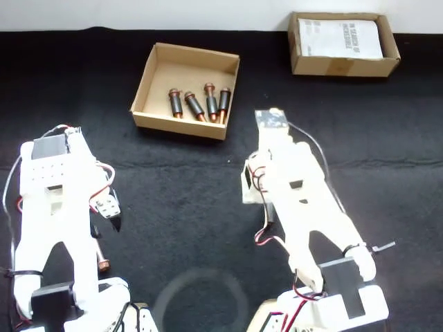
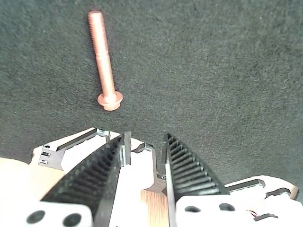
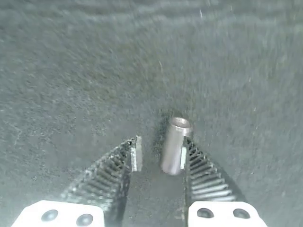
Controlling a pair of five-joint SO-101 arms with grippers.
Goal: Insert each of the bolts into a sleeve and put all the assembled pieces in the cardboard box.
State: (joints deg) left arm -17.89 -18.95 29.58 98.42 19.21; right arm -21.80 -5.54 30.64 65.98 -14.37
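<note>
Black cloth covers the counter (image 1: 180,200), and toward its far side sits the cardboard box (image 1: 181,127), open, with four assembled pieces (image 1: 197,105) lying side by side inside. A second box (image 1: 344,66) holding a printed sheet (image 1: 339,38) stands well apart at the far right corner. The left tool (image 2: 146,139) hangs over the cloth with its jaws parted narrowly and nothing between them; a lone copper bolt (image 2: 105,61) lies flat on the cloth just beyond its tips, head end nearer the tool. The right tool (image 3: 154,151) is spread wider around a grey sleeve (image 3: 174,144), which touches one finger (image 3: 191,161) while a gap remains on the other side.
</note>
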